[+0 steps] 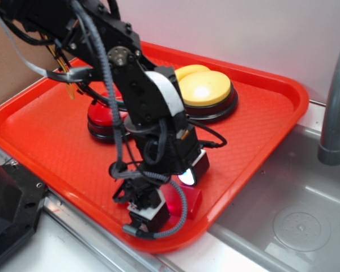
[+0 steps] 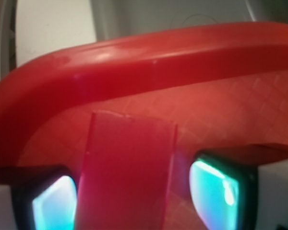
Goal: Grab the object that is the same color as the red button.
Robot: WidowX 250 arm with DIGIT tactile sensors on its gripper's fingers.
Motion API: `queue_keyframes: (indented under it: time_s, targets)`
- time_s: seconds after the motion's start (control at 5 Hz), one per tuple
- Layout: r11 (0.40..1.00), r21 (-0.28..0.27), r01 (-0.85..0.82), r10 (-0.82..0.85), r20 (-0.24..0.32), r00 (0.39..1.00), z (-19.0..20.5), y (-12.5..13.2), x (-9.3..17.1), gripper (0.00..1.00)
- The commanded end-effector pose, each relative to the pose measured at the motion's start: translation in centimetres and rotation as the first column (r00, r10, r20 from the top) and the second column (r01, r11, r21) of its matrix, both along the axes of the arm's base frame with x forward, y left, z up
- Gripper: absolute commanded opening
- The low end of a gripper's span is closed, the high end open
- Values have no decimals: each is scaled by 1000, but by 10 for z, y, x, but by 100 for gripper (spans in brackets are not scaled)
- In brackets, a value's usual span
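Observation:
The red block (image 1: pixel 185 199) lies near the front rim of the red tray (image 1: pixel 45 136). My gripper (image 1: pixel 175 190) is down over it, one finger on each side. In the wrist view the block (image 2: pixel 127 167) stands between the two glowing pads (image 2: pixel 216 191). The left pad is against or very close to the block's side, and a strip of tray floor shows between the block and the right pad. The jaws are open around the block. The red button (image 1: pixel 103 120) sits further back on the tray, half hidden behind my arm.
A yellow button (image 1: pixel 207 90) stands at the tray's back, with a yellow banana (image 1: pixel 190 70) behind it. The tray's raised rim (image 2: pixel 134 62) runs just beyond the block. A steel sink (image 1: pixel 294 215) and a grey pipe (image 1: pixel 334 113) lie to the right.

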State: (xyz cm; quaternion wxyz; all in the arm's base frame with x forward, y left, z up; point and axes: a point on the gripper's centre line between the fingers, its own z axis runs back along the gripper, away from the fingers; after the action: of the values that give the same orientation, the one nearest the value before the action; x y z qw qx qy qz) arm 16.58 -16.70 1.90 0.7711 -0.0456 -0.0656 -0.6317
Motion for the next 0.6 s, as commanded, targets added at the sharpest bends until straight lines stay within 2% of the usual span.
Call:
queue_keyframes:
  time_s: [0.0, 0.4]
  targets:
    - [988, 40, -150, 150, 19, 989, -5, 12, 0, 0]
    - [931, 81, -356, 356, 11, 934, 8, 24, 9, 0]
